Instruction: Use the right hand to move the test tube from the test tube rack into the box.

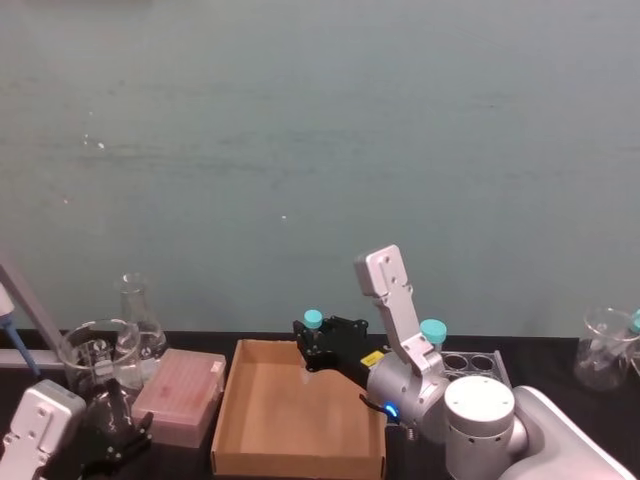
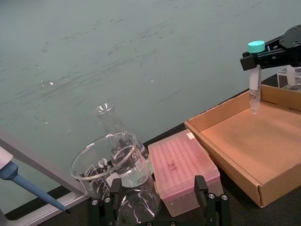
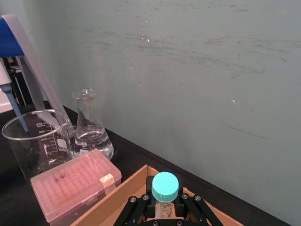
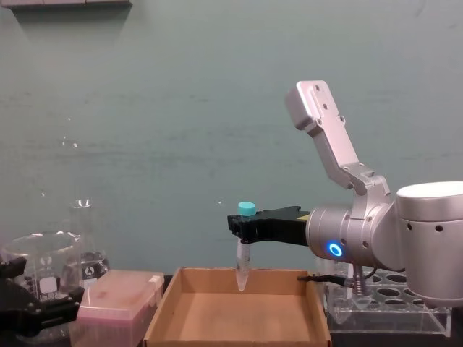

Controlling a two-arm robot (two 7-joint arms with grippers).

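Clamping the slim clear teal-capped test tube (image 4: 242, 266) below its cap, the black right gripper (image 4: 243, 225) holds it upright over the shallow brown cardboard box (image 4: 162, 319). The left gripper (image 1: 118, 440) rests by the glass beaker (image 1: 95, 355), jaws spread.

Printed markings on the beaker (image 3: 35, 146) are unreadable.

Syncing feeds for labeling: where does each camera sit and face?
Head: high, looking down on the box; right arm and right gripper show.
Chest: low, facing forward; right gripper holds the test tube over the box.
Left wrist: behind the left gripper, facing the beaker and box.
Right wrist: behind the right gripper, tube cap ahead.
Shared: all see the box.
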